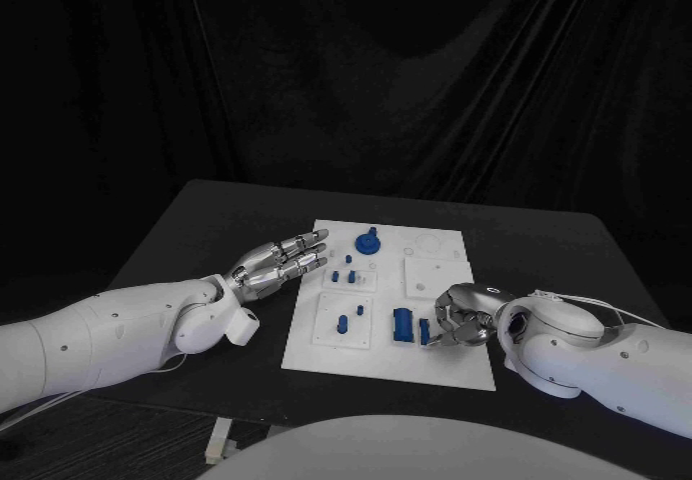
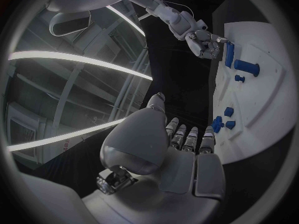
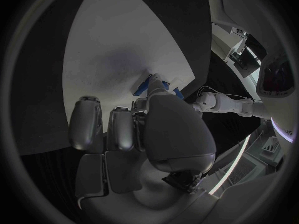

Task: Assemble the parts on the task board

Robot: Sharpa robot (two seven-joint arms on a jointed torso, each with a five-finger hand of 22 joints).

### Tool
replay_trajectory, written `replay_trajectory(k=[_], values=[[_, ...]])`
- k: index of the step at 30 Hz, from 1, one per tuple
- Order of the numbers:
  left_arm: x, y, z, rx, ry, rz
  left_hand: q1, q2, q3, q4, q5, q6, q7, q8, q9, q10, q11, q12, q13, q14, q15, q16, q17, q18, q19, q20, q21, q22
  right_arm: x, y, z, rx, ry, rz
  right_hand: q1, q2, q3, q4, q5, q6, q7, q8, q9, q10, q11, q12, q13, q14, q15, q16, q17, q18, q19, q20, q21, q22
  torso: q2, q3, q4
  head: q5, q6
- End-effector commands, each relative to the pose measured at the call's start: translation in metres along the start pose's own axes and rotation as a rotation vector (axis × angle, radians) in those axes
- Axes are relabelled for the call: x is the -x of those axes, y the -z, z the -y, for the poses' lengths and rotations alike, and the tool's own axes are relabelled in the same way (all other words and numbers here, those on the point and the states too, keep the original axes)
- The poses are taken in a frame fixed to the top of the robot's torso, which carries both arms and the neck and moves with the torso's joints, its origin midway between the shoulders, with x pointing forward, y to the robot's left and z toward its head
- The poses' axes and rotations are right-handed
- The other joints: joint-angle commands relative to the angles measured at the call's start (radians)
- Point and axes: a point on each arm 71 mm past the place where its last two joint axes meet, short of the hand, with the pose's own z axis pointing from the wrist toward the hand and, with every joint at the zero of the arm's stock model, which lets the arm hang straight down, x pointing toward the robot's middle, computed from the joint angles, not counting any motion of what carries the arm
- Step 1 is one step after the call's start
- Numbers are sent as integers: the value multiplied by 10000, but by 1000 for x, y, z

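The white task board lies in the middle of the black table. My right hand rests on the board's near right part, fingers curled, with the thumb tip at a slim blue part that stands on the board. The right wrist view shows that blue part at the thumb tip of my right hand. Just left of it lies a blue block. A blue gear-like part and small blue pegs sit farther back. My left hand hovers flat at the board's left edge, fingers spread and holding nothing.
The black table has bare room left of and behind the board. In the left wrist view my left hand points at the board, and my right hand is across it beside the slim part.
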Motion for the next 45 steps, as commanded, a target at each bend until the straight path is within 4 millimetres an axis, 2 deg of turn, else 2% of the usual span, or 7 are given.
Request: replay_trajectory(k=[1, 25, 33, 41, 43, 44, 45], values=[[-2, -1, 1, -229, 121, -118, -9, 118, 21, -18, 51, -5, 81, 15, 12, -1, -11, -13, -11, -2, 37, -61, -13, 59, 30, 64, -59, -9, -2, -1, 2, -283, -69, -108, 87, 6, 1, -60, -40, 91, 2, 59, 32, 1046, -60, 36, 2631, 408, -43, -18, 18, 26, 44, -80, -65, 1654, -2, -1, -3, 23, -1], [-2, -1, 0, -217, 143, -130, 73, 152, 102, -159, 319, -3, 108, 16, 13, -2, 1, -17, -11, -3, 48, -63, -14, 41, 30, 61, -59, -9, -14, -2, 4, -684, -738, -1483, 370, -258, -596, -387, -43, 100, -8, -180, -64, 1046, -74, 36, 2631, 388, -53, -69, -53, 78, -68, -92, -370, 1578, -3, -1, -2, 58, -1], [0, 5, 4, -488, -1, 111, 23, 21, 31, -208, 231, 124, 189, 47, 30, 17, 78, 26, -2, -4, -8, -66, -16, 33, 35, 2, -53, -3, 3, 10, 10, -89, -1408, -327, -296, -631, -1260, 289, -36, -205, 15, -518, -290, 1046, -44, 36, 2631, 398, -28, -67, -15, 88, -89, -67, -457, 1563, 0, -2, -2, 67, -1], [-1, 10, 21, -1219, -440, 530, -371, -169, -317, 386, -782, 459, 391, 109, 53, 104, 188, 177, 20, -4, -338, -66, -16, 129, 38, -199, -51, 0, 84, 25, 14, 1026, -3820, 2583, -2513, -307, -1252, 306, 80, -934, 94, -1914, -1532, 1015, 40, -1, 2585, -28, 58, -1096, -1807, 336, -505, 11, -1852, 1163, -11, 4, 0, -30, -1], [-2, 8, 31, -1608, -762, 769, -660, -181, -494, 480, -1343, 591, 448, 128, 63, 109, 86, 176, 19, -4, -637, -66, -16, 186, 31, -395, -58, -8, 108, 31, 14, 1599, -4891, 3889, -3343, 497, -1495, 184, 531, -760, 259, -2841, -2259, 320, 267, -938, 1518, -556, 170, -2624, -3849, 507, -1012, 219, -3344, 619, -17, 6, 0, -79, -1], [-2, 8, 35, -1831, -972, 953, -800, -209, -585, 489, -1636, 667, 412, 142, 71, 68, -78, 124, 10, -4, -903, -66, -16, 187, 30, -524, -59, -9, 118, 35, 14, 1925, -5440, 4645, -3537, 656, -1691, 292, 571, -825, 622, -3747, -2968, -1297, 425, -3352, -901, -1534, 438, -4876, -6503, 861, -2212, 436, -6567, -569, -20, 6, 3, -103, -1], [-3, 9, 39, -2011, -1138, 1100, -1017, -351, -767, 476, -2339, 766, 200, 159, 84, -25, -435, 18, -5, -4, -1391, -66, -16, 175, 30, -797, -59, -9, 125, 37, 13, 2208, -5854, 5202, -3528, 708, -1892, 307, 802, -694, 781, -4770, -3849, -2704, 1077, -5918, -3206, -1865, 760, -6307, -7412, 972, -2825, 667, -8075, -1443, -39, 12, 5, -131, -1]])
